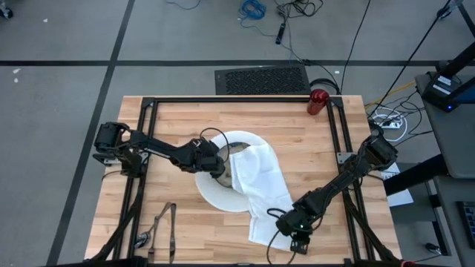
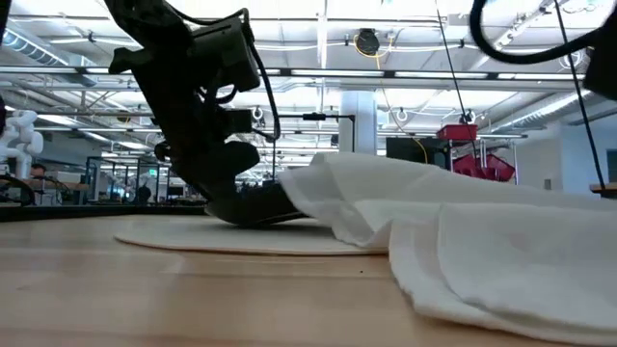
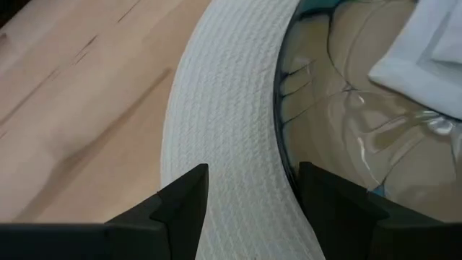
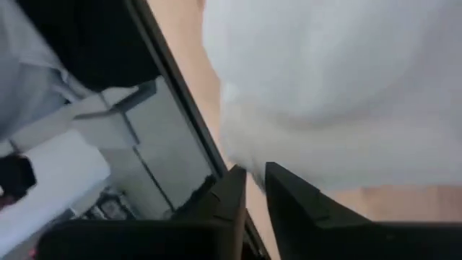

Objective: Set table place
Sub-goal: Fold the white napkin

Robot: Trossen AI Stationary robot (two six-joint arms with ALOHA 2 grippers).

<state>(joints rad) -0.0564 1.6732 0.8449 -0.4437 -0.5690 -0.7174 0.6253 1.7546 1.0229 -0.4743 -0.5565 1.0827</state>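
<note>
A big white plate (image 1: 215, 194) lies mid-table with a clear glass bowl (image 3: 339, 123) on it. A white napkin (image 1: 260, 189) is draped from the bowl over the plate's right side, and its near end lies on the table (image 1: 185, 126). My left gripper (image 3: 253, 209) is open, low over the plate's left side. One finger stands over the plate's rim (image 3: 224, 144) and the other inside the bowl's edge (image 3: 284, 155). My right gripper (image 4: 254, 180) stands at the napkin's near right end (image 4: 325, 108), its fingers a narrow gap apart with nothing between them. My left gripper slants down from the table's left with the bowl's edge between its open fingers; I cannot tell whether a finger touches the bowl or plate. My right gripper's fingertips (image 4: 234, 180) lie just beside the napkin's edge (image 4: 238, 155); whether they touch it does not show.
A small red cup (image 1: 318, 101) stands at the table's far right edge. Dark cutlery (image 1: 165, 226) lies near the front left. Black frame rails (image 1: 338, 141) run along both sides. Bare wood lies left of the plate and at the far middle.
</note>
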